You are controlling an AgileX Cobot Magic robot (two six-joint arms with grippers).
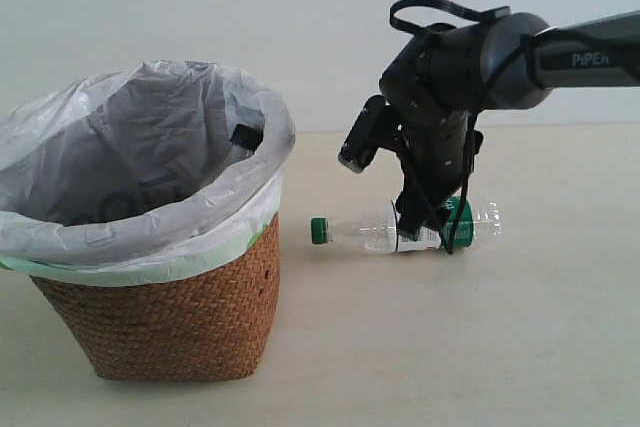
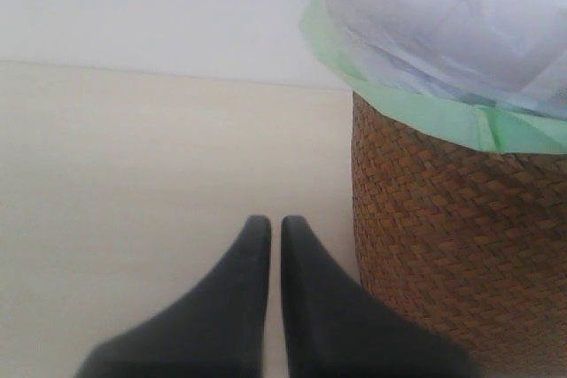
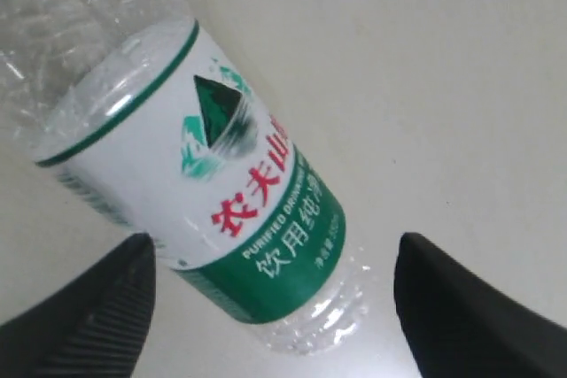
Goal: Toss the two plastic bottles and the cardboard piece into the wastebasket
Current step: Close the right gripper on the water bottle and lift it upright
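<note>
A brown woven wastebasket [image 1: 170, 317] fills the left of the exterior view, lined with a translucent white plastic bag [image 1: 60, 232] folded over its rim. A small black thing [image 1: 245, 135] shows inside, against the right side of the bag; what it is cannot be told.

Just right of the basket, near the middle of the frame, a clear plastic bottle [image 1: 365, 232] lies on its side on the pale table [image 1: 560, 347]. Its green cap [image 1: 319, 231] points toward the basket, not touching it.

A dark arm reaches in from the upper right. The right gripper [image 1: 432, 222] hangs down over the bottle's white-green label. In the right wrist view its fingers [image 3: 89, 307] are spread wide, one on each side of the bottle, gripping nothing.

The left wrist view shows the left gripper [image 2: 267, 241] pressed almost together, empty, well above the table beside the basket's woven wall.
</note>
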